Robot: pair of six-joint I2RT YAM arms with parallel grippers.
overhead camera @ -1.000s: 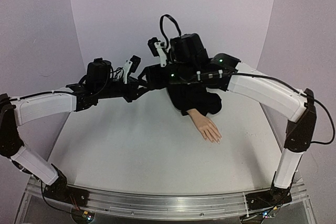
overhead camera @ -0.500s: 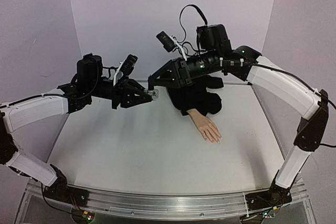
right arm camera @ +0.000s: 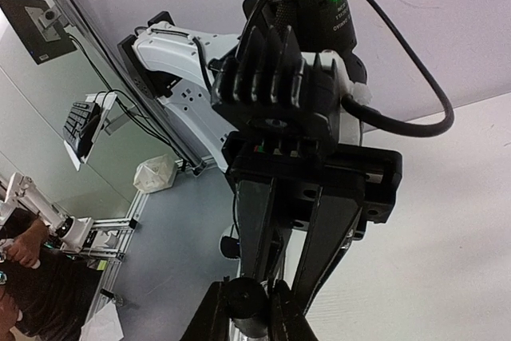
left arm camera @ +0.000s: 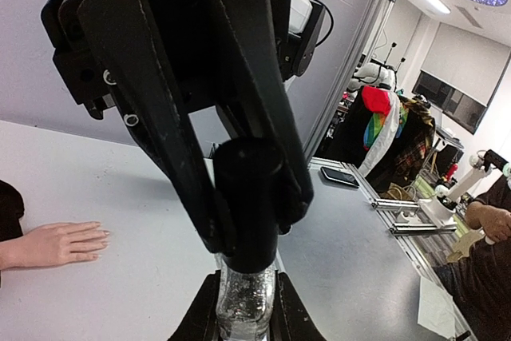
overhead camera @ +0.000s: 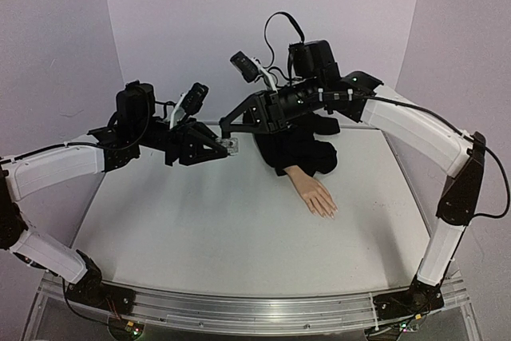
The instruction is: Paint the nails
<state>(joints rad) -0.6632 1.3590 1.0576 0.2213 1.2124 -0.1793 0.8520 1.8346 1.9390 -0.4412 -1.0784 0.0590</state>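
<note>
My left gripper is shut on a small clear bottle, held in the air over the back left of the table. The bottle's dark cap points at my right gripper, whose fingers are shut on the cap from both sides. A peach mannequin hand lies flat on the table to the right of both grippers, fingers pointing toward the near edge. Its pale nails are small and hard to make out. Neither gripper is near them.
The hand's black sleeve is bunched up at the back of the white table, under the right arm. Purple walls close the back and sides. A metal rail runs along the near edge between the arm bases.
My right arm kept its gripper at the bottle, and it is now closed on the cap. My left arm sank a little with the bottle, then held still.
</note>
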